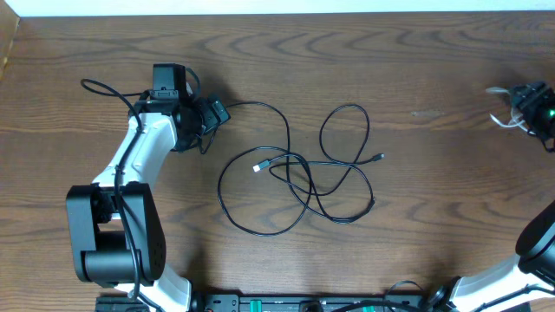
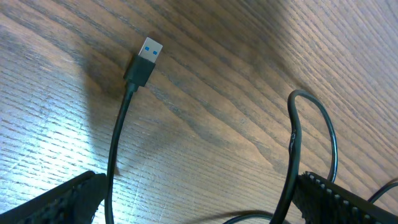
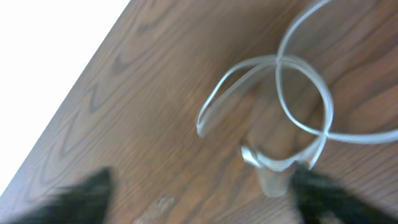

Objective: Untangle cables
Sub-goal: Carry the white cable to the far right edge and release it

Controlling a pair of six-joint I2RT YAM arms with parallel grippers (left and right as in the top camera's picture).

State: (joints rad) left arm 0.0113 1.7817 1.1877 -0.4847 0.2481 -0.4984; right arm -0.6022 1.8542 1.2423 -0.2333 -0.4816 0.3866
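Note:
Several thin black cables [image 1: 299, 178] lie looped over each other mid-table, with small plug ends at the centre [image 1: 257, 166] and to the right [image 1: 380, 157]. My left gripper [image 1: 211, 115] hovers at their left end and is open. In the left wrist view a black cable with a blue USB plug [image 2: 146, 59] runs down between my open left gripper [image 2: 199, 211], close to the left finger [image 2: 56, 202]. A second black loop [image 2: 311, 137] passes by the right finger [image 2: 348, 202]. The white cable [image 3: 298, 93] lies coiled on the wood at far right [image 1: 501, 120]. My right gripper [image 3: 202, 199] is open over it, the view blurred.
The wooden table's far edge [image 1: 277, 12] meets a white surface, also seen in the right wrist view [image 3: 50, 56]. The left arm's white body [image 1: 143, 152] and black base [image 1: 113, 234] stand at the front left. The right arm's base [image 1: 538, 247] is at the front right.

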